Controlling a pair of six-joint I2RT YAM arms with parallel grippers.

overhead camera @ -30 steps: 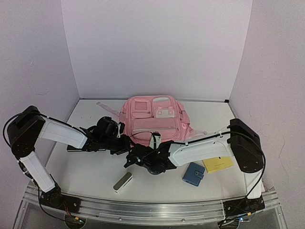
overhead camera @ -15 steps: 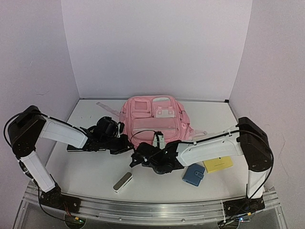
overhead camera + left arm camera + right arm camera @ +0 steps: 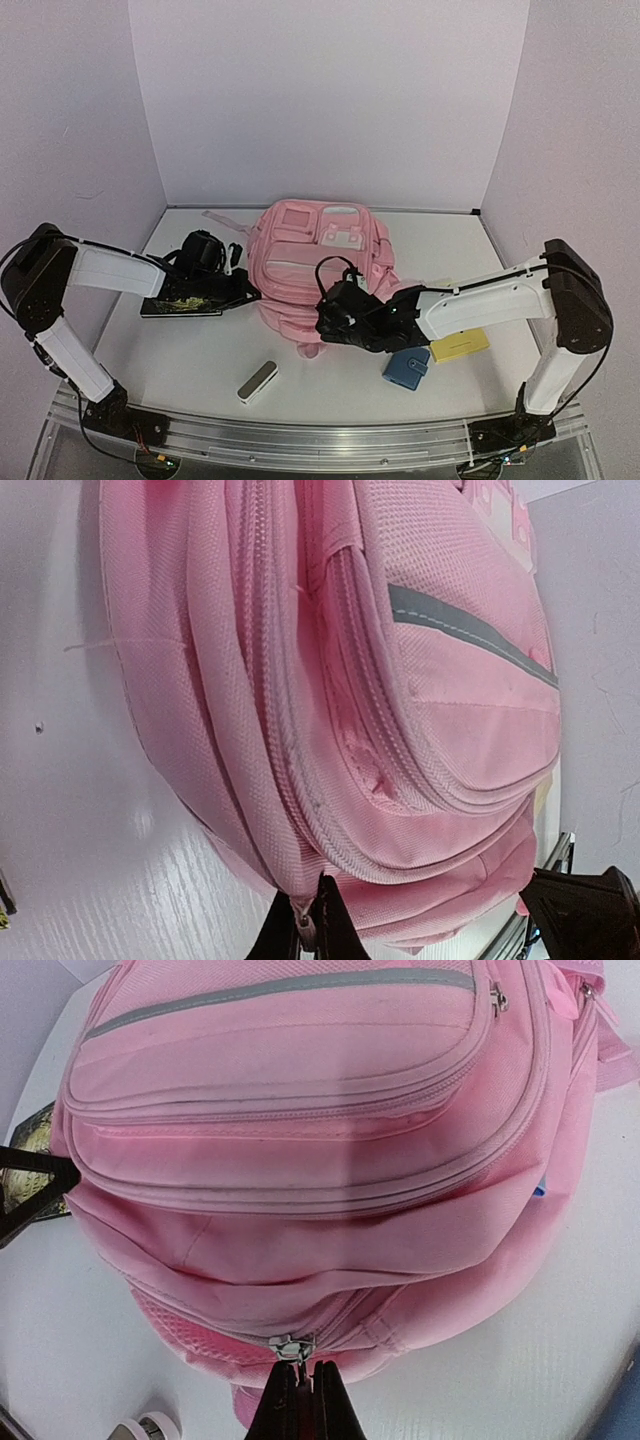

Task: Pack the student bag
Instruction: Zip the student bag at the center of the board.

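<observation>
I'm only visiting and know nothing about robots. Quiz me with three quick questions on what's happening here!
1. True or false: the backpack lies untouched by any gripper.
2. What does the right gripper pinch? A) a shoulder strap B) a zipper pull C) a pencil
3. Fill in: the notepad beside the blue wallet is ____.

Key: 1 false; 2 B; 3 yellow.

The soft pink student bag (image 3: 312,258) lies on its back, zipped front pockets facing up.
</observation>
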